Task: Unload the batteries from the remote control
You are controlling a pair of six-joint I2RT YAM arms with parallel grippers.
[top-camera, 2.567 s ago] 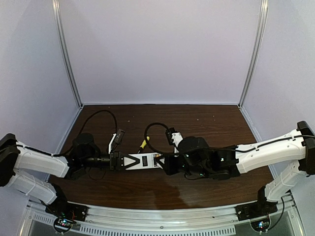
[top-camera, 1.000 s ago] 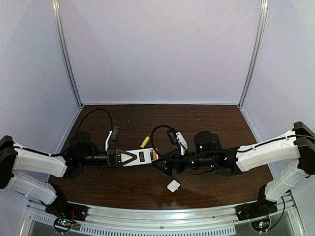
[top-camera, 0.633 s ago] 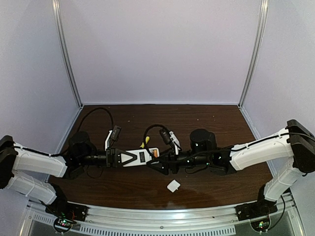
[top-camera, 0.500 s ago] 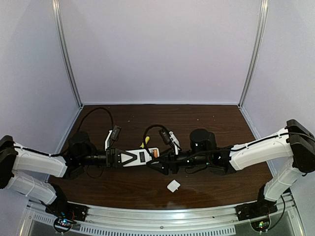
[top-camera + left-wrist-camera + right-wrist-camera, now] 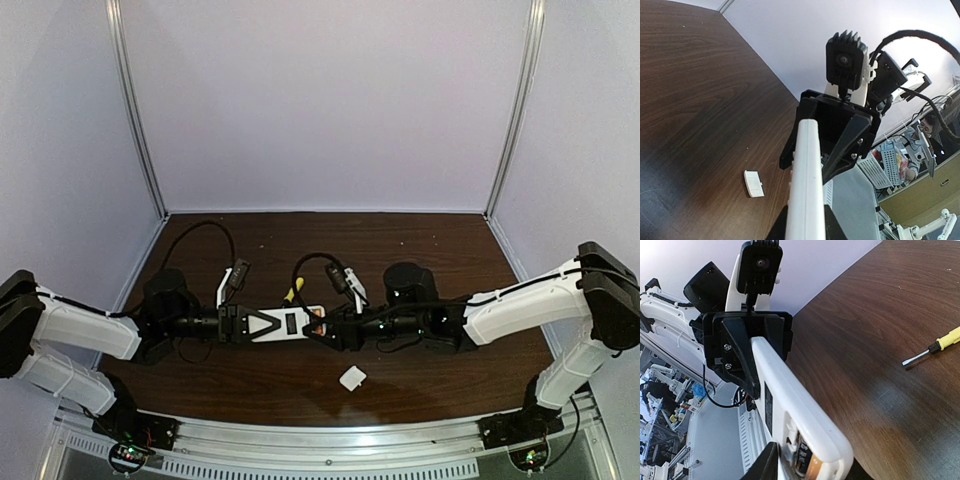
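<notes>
Dark brown wood-grain table (image 5: 420,250): carries the items below.
Left gripper (image 5: 270,324): black fingers clamped on one end of the white flat rectangular remote control (image 5: 298,321), which is held above the table centre with its white back up.
Right gripper (image 5: 328,328): at the remote's open battery end. Whether its fingers pinch cannot be told.
Yellow-handled screwdriver (image 5: 940,345): lying on the table beyond the remote.
Small white square cover (image 5: 352,378): flat on the table, nearer the arm bases.
Orange cylindrical battery (image 5: 804,460): seated in the open compartment.
</notes>
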